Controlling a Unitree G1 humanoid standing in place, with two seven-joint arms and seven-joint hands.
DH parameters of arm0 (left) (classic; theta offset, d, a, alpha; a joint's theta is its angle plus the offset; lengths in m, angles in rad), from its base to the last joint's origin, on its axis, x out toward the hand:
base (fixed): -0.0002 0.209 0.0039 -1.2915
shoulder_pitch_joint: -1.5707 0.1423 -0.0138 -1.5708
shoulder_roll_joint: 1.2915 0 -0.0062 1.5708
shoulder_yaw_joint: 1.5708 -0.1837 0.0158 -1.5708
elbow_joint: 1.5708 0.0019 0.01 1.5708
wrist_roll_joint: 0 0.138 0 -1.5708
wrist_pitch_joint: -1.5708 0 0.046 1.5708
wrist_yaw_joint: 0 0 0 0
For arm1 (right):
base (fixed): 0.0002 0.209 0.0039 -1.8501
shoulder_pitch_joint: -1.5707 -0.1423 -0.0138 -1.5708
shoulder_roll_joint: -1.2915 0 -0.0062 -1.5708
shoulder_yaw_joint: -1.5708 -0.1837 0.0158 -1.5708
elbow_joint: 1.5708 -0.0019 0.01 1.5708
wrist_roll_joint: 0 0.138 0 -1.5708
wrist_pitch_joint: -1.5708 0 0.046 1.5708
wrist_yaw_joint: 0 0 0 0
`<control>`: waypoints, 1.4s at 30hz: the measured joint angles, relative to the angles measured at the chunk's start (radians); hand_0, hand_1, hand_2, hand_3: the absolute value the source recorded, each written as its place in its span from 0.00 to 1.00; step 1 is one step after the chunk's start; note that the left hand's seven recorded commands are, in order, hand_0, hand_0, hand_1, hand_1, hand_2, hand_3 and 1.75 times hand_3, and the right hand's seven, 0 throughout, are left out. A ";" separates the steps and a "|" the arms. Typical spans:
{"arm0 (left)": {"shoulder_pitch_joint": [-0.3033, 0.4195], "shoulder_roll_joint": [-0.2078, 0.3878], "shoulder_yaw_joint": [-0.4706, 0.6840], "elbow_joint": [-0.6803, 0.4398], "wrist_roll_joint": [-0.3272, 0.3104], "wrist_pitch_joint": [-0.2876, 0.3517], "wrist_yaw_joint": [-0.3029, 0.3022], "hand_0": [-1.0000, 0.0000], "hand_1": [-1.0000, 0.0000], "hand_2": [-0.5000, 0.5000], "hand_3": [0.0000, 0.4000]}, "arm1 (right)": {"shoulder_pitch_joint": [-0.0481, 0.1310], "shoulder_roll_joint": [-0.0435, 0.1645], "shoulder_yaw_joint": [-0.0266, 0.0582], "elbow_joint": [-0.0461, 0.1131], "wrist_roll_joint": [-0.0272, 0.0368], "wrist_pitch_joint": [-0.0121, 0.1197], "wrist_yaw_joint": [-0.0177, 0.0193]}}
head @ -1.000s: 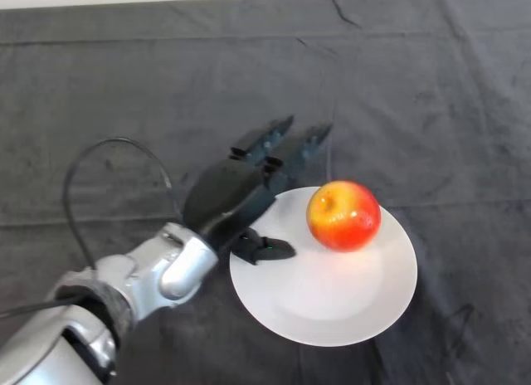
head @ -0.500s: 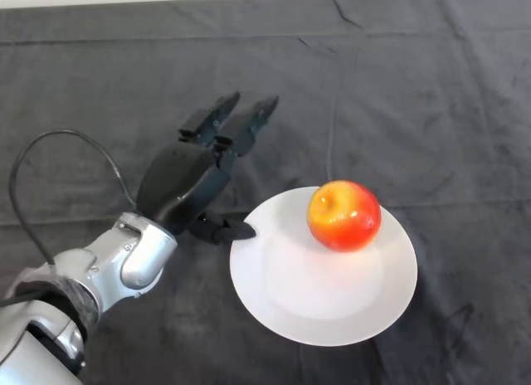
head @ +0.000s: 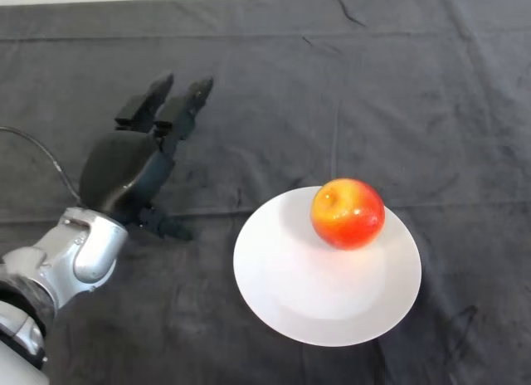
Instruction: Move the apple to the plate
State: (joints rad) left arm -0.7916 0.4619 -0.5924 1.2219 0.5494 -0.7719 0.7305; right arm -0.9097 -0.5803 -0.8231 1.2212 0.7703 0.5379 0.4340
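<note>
Worktop (head: 348,86) under dark cloth carries everything. White plate (head: 282,277) lies flat, right of centre. Red-yellow apple (head: 348,213) sits on plate's upper right part, resting free: task looks done. Left hand (head: 124,173) well apart, left of plate, fingers straight and spread, holding nothing.

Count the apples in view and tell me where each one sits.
1. The apple sits on the white plate, toward its far right part. The left hand is open and well off to the left, holding nothing. Nothing in view could hide another.
</note>
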 measured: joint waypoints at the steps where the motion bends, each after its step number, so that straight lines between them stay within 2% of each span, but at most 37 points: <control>1: 0.005 0.005 0.017 0.000 -0.004 -0.001 0.000 1.00 1.00 0.50 0.00 | 0.000 0.000 0.0000 0.000 0.0000 0.000 0.0000; 10: 0.079 0.068 0.092 0.017 -0.081 -0.002 -0.003 1.00 1.00 0.50 0.00 | 0.000 -0.001 -0.0001 0.000 0.0000 0.000 0.0000; 21: 0.153 0.134 0.282 0.037 -0.268 -0.015 -0.061 1.00 1.00 0.50 0.00 | 0.000 -0.001 0.0000 0.000 0.0000 0.000 0.0000; 32: 0.190 0.149 0.505 0.045 -0.502 0.008 -0.148 1.00 1.00 0.50 0.00 | 0.000 0.000 0.0000 0.000 0.0000 0.000 0.0000; 38: 0.200 0.154 0.611 0.045 -0.586 0.026 -0.187 1.00 1.00 0.50 0.00 | 0.000 0.000 0.0000 0.000 0.0000 0.000 0.0000; 42: 0.243 0.167 0.659 0.044 -0.640 0.032 -0.212 1.00 1.00 0.50 0.00 | 0.000 -0.001 -0.0001 0.000 0.0000 0.000 0.0000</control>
State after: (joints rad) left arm -0.5488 0.6286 0.0665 1.2663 -0.0906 -0.7396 0.5183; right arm -0.9097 -0.5808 -0.8232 1.2212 0.7703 0.5379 0.4341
